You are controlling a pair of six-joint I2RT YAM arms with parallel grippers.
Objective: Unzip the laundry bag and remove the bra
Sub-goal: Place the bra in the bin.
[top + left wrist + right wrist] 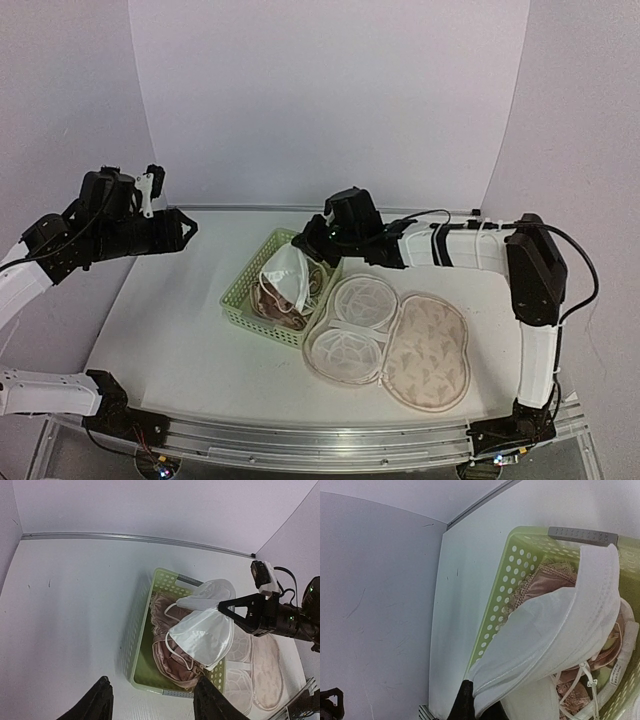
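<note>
Right gripper (308, 246) was clamped shut on the white bra (285, 275), pinching its upper edge so that the cups hung down over the light green basket (238, 292). Whether the lowest part of the bra touched what lay in the basket could not be told. A pink satin garment (272, 306) with lace trim lay inside the basket beneath it. Just right of the basket, the laundry bag (430, 355) lay unzipped and spread flat on the table (170, 340). Its pale mesh-lined half was next to the basket, and its beige patterned half lay further right and nearer. Left gripper (186, 228) hung in the air at the far left, well apart from the basket, its jaws parted with nothing between them.
</note>
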